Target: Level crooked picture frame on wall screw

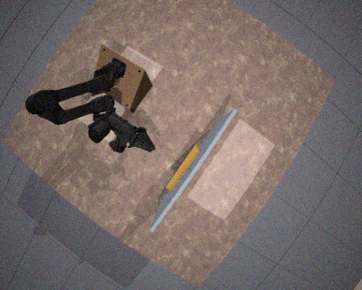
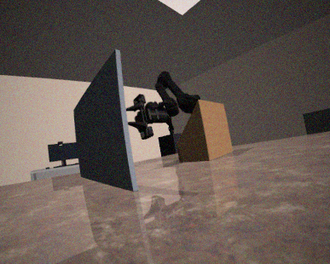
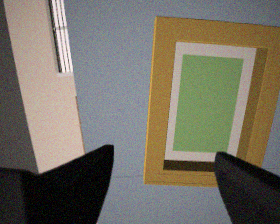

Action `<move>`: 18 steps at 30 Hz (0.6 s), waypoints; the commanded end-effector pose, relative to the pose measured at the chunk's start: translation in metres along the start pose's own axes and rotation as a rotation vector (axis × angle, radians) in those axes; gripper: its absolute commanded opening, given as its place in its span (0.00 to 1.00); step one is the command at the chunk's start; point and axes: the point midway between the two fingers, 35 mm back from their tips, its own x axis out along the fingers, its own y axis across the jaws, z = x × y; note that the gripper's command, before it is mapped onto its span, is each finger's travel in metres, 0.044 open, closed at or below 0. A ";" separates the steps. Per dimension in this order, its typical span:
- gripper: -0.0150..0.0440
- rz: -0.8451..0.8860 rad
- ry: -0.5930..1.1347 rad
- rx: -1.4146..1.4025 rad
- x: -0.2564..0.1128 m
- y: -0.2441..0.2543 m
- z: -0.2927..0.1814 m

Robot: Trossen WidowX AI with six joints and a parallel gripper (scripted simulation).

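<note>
The yellow picture frame (image 1: 183, 167) (image 3: 161, 100), with a white mount and green picture, hangs on the near face of the upright blue-grey wall panel (image 1: 194, 170) (image 2: 101, 119) (image 3: 111, 75). In the wrist view its top edge slopes down toward the right. The screw and notched strip are hidden. My gripper (image 1: 152, 148) (image 2: 129, 117) (image 3: 164, 156) is open and empty, with its fingers pointing toward the panel. It stands short of the frame, touching nothing. In the wrist view the right finger overlaps the frame's lower edge and the left finger is left of the frame.
The arm is mounted on a wooden wedge-shaped base (image 1: 139, 84) (image 2: 219, 132) on the mottled brown table top (image 1: 268, 94) (image 2: 245, 204). A pale patch (image 1: 233, 168) lies behind the panel. In the wrist view a striped window (image 3: 61, 40) shows beyond the panel's left edge.
</note>
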 end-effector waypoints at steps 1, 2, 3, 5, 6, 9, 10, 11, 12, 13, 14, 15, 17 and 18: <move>0.69 -0.005 -0.001 -0.001 0.003 -0.002 0.001; 0.69 -0.005 -0.001 -0.001 0.007 -0.002 0.002; 0.69 -0.005 -0.001 -0.001 0.012 -0.002 0.003; 0.69 -0.004 -0.002 -0.001 0.028 -0.002 0.005; 0.69 -0.004 -0.002 -0.001 0.038 -0.002 0.005; 0.69 -0.002 -0.003 -0.001 0.073 -0.002 0.003; 0.69 -0.002 -0.004 -0.001 0.079 -0.001 0.002; 0.69 -0.002 -0.004 -0.001 0.082 -0.001 0.001; 0.69 -0.002 -0.004 -0.001 0.082 -0.001 0.001; 0.69 -0.002 -0.004 -0.001 0.082 -0.001 0.001; 0.69 -0.002 -0.004 -0.001 0.082 -0.001 0.001; 0.69 -0.002 -0.004 -0.001 0.082 -0.001 0.001; 0.69 -0.002 -0.004 -0.001 0.082 -0.001 0.001; 0.69 -0.002 -0.004 -0.001 0.082 -0.001 0.001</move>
